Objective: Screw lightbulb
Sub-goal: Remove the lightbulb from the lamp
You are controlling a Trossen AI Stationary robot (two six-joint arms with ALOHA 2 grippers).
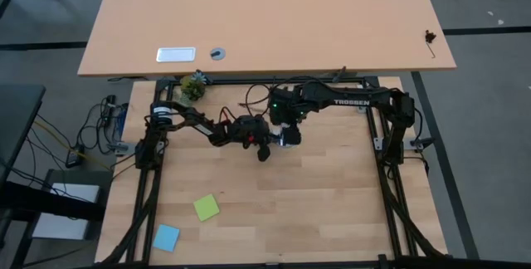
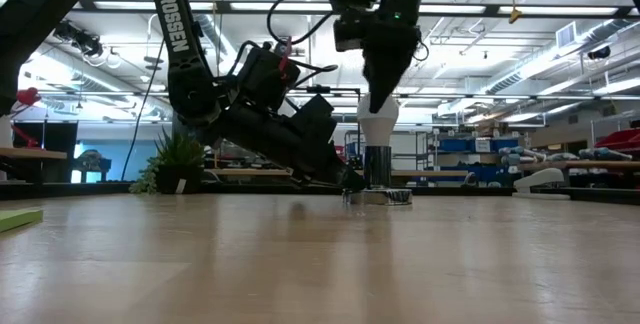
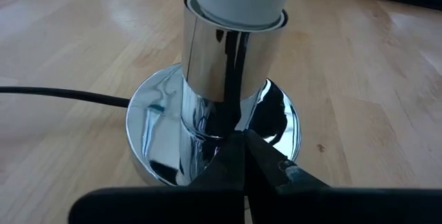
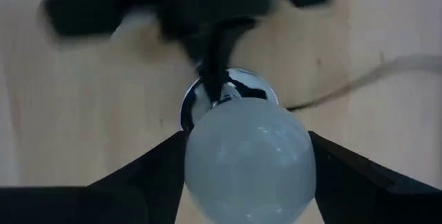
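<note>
- "TROSSEN" is being shown in white lettering on both dark arms.
- The lightbulb (image 4: 250,160) is being gripped between the fingers of the right gripper (image 4: 248,172) from above, standing upright in the chrome socket (image 3: 231,61).
- The clenched left gripper is being held over the socket's base (image 3: 159,124), with nothing between its fingers.
- Everything is being supported by a pale wooden table (image 1: 323,207), with shelving (image 2: 470,154) beyond.

— That socket (image 3: 214,127) is mirror-polished metal, chrome-bright and smooth, with reflections all over it.

— And the lightbulb (image 4: 248,158) is frosted, matt white. The tabletop (image 3: 83,37) is pale wood with visible grain and a soft sheen.

— The left claw (image 3: 242,165) looks matt black.
</note>
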